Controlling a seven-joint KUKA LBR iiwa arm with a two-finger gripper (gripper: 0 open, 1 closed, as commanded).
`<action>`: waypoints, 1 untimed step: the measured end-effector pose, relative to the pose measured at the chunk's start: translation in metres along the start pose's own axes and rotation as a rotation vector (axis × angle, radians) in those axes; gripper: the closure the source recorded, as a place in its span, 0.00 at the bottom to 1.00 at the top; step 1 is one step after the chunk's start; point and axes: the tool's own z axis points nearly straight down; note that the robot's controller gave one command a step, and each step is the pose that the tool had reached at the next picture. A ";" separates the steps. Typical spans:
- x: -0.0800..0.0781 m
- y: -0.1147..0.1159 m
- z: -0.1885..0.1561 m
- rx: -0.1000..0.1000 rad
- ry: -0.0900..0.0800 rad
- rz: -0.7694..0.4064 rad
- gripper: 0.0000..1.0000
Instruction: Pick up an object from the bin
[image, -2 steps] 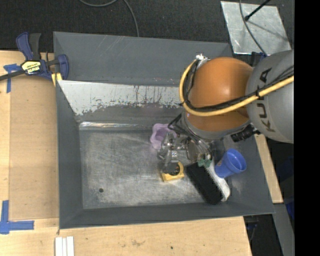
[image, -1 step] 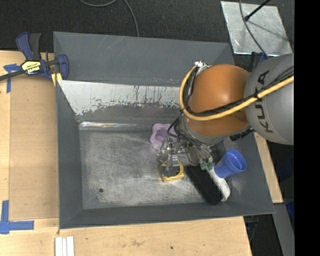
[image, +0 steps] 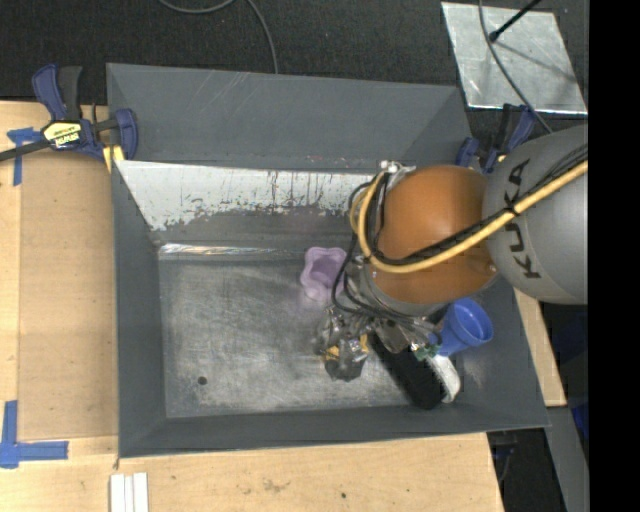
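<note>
Gripper (image: 345, 357) low on bin (image: 220, 330) floor, just beside purple lump (image: 322, 270) | opening and hold: cannot tell | lift not yet done

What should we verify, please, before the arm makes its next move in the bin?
1. Gripper is low inside the bin, right of centre: ok.
2. Gripper holds a thing: cannot tell.
3. Purple object lies apart from the gripper, toward the back wall: ok.
4. Black object with white end has room from the gripper: not ok, it lies close beside it.
5. Blue cup pose: cannot tell, partly hidden under the arm.
</note>
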 end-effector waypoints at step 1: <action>-0.002 -0.001 0.008 0.000 -0.001 -0.005 1.00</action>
